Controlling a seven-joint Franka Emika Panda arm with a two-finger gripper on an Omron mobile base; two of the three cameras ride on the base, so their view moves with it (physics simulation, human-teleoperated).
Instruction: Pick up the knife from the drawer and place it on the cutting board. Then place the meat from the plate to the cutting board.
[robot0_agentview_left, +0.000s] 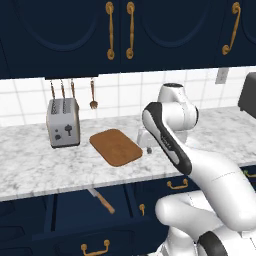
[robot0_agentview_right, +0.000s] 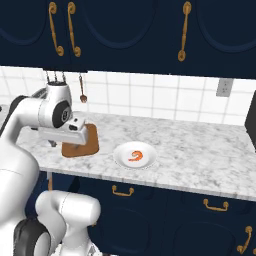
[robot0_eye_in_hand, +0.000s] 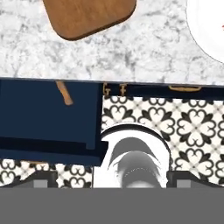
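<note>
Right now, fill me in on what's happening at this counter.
A white robot arm is working at a marble counter. Its hand hangs open above the counter's front edge beside the cutting board, holding nothing. The knife lies in the open drawer below. The board is bare, and the meat sits on the plate to the board's right. A toaster stands to the board's left. Neither item has reached the board yet.
</note>
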